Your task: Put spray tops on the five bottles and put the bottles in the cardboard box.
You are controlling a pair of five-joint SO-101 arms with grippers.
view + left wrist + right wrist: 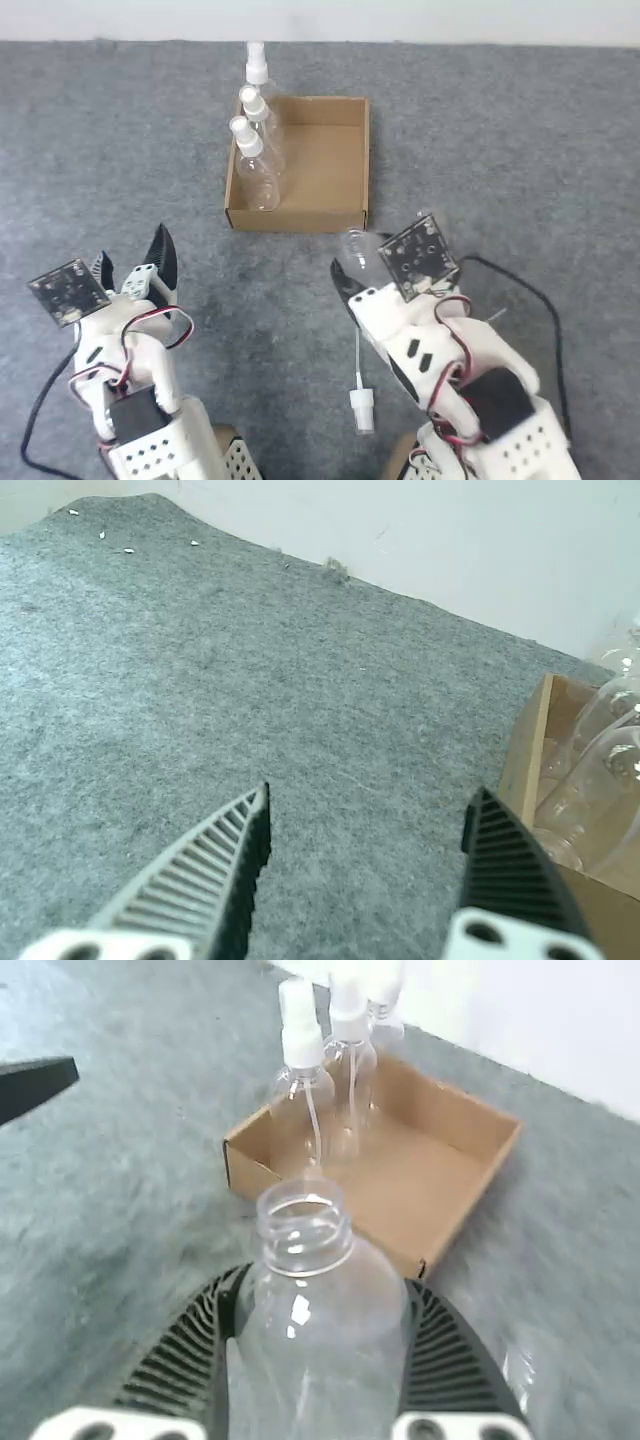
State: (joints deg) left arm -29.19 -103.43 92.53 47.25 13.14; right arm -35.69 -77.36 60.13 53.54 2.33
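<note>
Currently: left hand (372, 800) hangs over the table (520, 150), a grey, felt-like fuzzy surface. Its ribbed wedge fingers, both black, are spread wide with nothing between them.

Right of it is the cardboard box (300, 217): shallow, square, plain brown, open top. Three capped bottles (258, 175) stand upright in a row along its left wall. They're clear plastic with round shoulders, each with a white pump head (240, 128) and a thin dip tube visible inside.

On the table nearer the arm bases lies a loose spray top (362, 408), white, on its side, with its long thin tube pointing toward the box. It's just beside the right arm.

Right hand (322, 1305) is closed around an uncapped bottle (303, 1230), black ribbed fingers on either side of its body. The bottle is clear, its threaded neck is open, and it sits near the front right corner of the box, outside it.
</note>
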